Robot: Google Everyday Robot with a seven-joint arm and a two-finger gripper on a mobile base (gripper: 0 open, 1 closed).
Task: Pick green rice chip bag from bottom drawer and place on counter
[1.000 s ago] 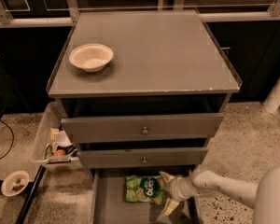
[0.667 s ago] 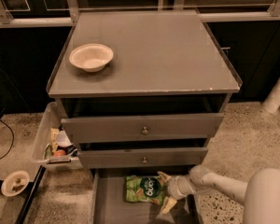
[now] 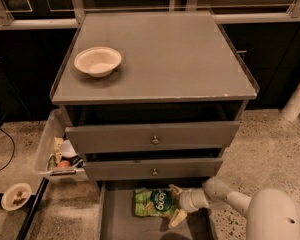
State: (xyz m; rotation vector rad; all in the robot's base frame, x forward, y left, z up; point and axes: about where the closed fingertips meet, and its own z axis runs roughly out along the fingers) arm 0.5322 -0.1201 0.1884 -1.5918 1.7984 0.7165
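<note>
Well, biggest first: grey tabletop [image 3: 180, 59] on the cabinet, w/ a pale bowl [image 3: 97, 60] sitting far left on it. Below it, two knobbed drawers [image 3: 152, 134] are part open. The bottom drawer [image 3: 117, 226] is pulled out nearest us, flat grey floor showing. White arm [image 3: 230, 200] reaches in low from the right, over the drawer's right side. Green chip bag [image 3: 152, 202] lies flat on the drawer floor, approx centre, logo up. Hand [image 3: 176, 204] is at the bag's right edge, fingers spread, one on the far side and one on the near side, w/ the edge btwn them. It's not closed on anything yet, and can't tell if the fingers touch the bag. Change vs a sec ago: hand has edged a bit left toward the bag; bag itself hasn't shifted. So prob. still the reach/align step, grasp not made. Lift and carry up to the tabletop both remain. Crinkly bag may slide left or slip when pinched.
</note>
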